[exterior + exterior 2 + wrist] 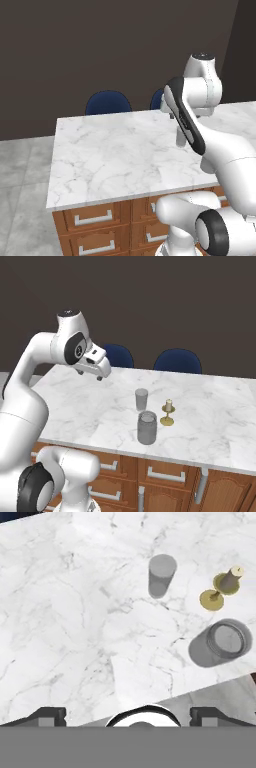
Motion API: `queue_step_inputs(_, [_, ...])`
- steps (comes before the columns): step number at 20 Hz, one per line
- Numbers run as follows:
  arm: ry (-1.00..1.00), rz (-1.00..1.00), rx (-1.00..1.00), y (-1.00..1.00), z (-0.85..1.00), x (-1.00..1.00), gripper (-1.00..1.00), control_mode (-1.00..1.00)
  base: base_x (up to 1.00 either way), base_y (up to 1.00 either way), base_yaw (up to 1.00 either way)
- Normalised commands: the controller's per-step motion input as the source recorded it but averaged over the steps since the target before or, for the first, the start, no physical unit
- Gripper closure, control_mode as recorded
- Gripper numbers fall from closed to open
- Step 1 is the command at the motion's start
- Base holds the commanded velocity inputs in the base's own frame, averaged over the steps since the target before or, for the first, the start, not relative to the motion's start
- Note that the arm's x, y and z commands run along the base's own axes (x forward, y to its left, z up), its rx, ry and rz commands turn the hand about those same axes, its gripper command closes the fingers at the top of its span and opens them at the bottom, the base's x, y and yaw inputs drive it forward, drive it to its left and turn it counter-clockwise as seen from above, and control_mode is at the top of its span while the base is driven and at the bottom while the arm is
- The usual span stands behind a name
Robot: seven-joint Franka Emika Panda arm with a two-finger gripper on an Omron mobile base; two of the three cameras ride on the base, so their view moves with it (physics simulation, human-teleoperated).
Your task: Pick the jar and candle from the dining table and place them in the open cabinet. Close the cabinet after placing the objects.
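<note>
the big dining table (215, 406) has a white stone top with grey lines, and brown wooden drawers (160, 476) with silver handles sit under it. the white robot arm (30, 386) bends up over the near left part of the table. its gripper (128, 714) hangs in the air above the stone top, and the two dark finger tips (47, 716) stand wide apart with nothing between them, so the pincer is let go and holds nothing. the jar (147, 427) stands upright on the table near the front edge, grey and see-through with a rounder top. just behind it and a bit to the right stands the candle (168, 413), a short cream stick on a gold holder with a round flat foot. a small grey cup (141, 399) stands a little farther back, to the left of the candle. the three things stand near each other but do not touch. the gripper is off to the left of them, well apart from all three, and nothing is in its reach right now. from the hand view the jar shows its round open-looking top at the right side, the candle sits beyond it, and the grey cup sits more to the middle. two dark blue chairs (177, 362) stand on the far side of the table, against a dark brown wall (175, 301). in the left base view there is a grey floor (22, 200) to the left of the table.
</note>
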Motion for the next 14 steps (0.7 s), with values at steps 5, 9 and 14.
queue_step_inputs(5, [0.04,-0.26,0.03,-0.27,-0.16,-0.09,-1.0,-1.0,0.0,0.0,0.0])
queue_step_inputs(9, [0.07,-0.25,0.02,-0.31,-0.16,-0.07,-1.0,-1.0,0.0,0.0,0.0])
queue_step_inputs(14, [0.1,-0.19,0.01,-0.38,-0.17,-0.02,-1.0,-1.0,0.0,0.0,0.0])
